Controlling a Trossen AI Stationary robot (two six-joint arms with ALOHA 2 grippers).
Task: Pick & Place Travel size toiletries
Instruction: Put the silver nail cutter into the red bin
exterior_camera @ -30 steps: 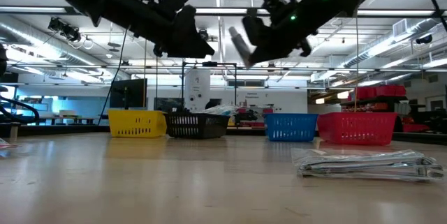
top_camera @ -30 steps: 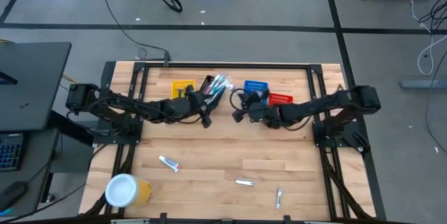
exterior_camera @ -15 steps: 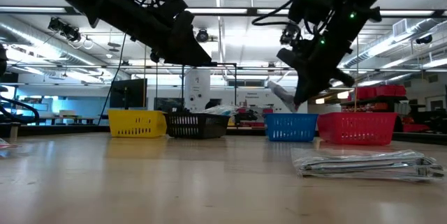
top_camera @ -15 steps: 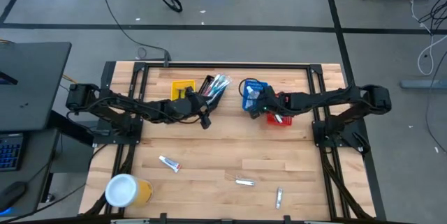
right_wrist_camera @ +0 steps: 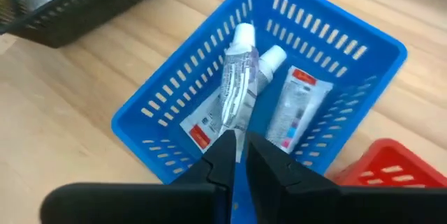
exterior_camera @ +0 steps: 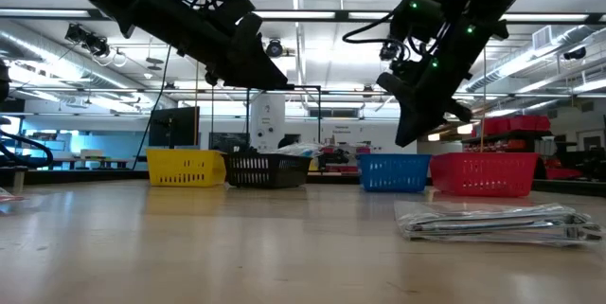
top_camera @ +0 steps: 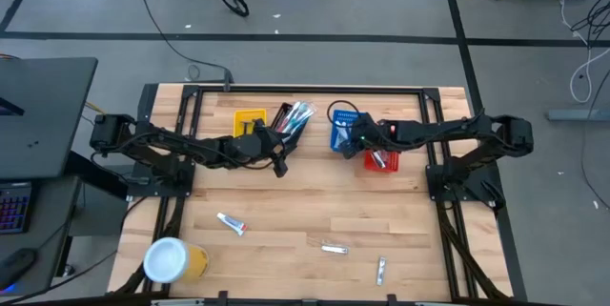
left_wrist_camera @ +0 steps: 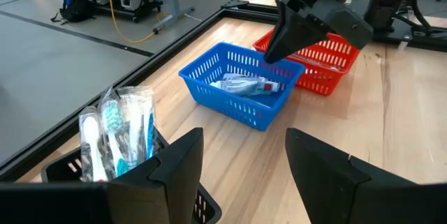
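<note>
The left gripper (top_camera: 278, 160) hangs in the air just in front of the black basket (top_camera: 289, 121), its 2 fingers (left_wrist_camera: 183, 162) spread wide with nothing between them. In that basket, just behind the gripper, stand the wrapped toothbrushes (left_wrist_camera: 117, 132); the yellow basket (top_camera: 247, 120) sits beside it on the outer side.

Well in front of this gripper, near the table's front edge, lie a white tube (top_camera: 231, 223) and the yellow cup (top_camera: 173, 260).

The right gripper (top_camera: 349, 136) hovers over the blue basket (top_camera: 345, 129) — fingers close together, with nothing between them. Directly beneath it lie 3 white tubes (right_wrist_camera: 297, 107). The red basket (top_camera: 383, 156) sits just beside the gripper, on its outer side.

Far in front of it lie 2 silvery sachets (top_camera: 334, 248) — apart from each other.
</note>
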